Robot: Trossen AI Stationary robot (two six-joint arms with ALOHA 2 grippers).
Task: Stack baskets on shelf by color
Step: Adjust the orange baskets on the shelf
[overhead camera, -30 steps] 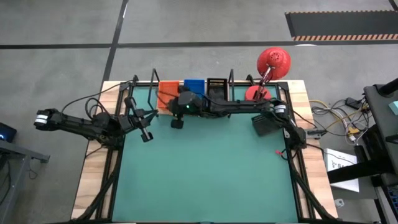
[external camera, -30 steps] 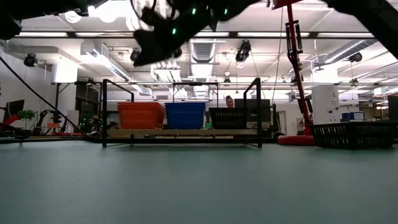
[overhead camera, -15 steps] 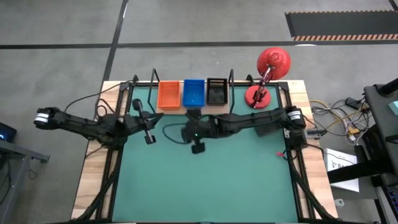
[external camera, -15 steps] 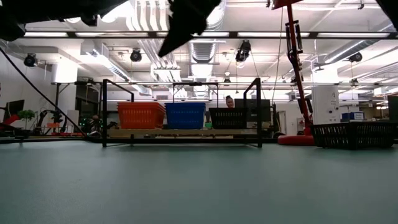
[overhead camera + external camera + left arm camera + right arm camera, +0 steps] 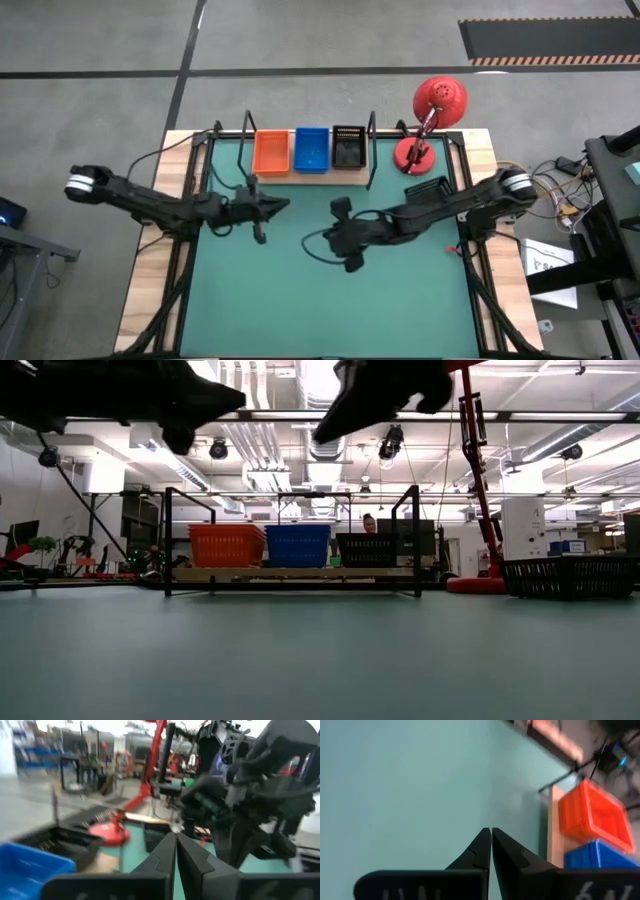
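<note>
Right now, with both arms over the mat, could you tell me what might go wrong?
1. The left gripper and right gripper hang close together above the green table mat; crossing paths could make them collide.
2. A black mesh basket sits beside the red desk lamp; reaching for it may knock the lamp.

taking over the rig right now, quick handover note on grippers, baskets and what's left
Left gripper: shut, empty, above the mat in front of the shelf.
Right gripper: shut, empty, above mid-mat.
On the shelf, in a row: orange basket, blue basket, black basket.
One more black basket sits on the table beside the red lamp.
Done: three colour spots filled.
Left: likely move the loose black basket onto the black spot.
</note>
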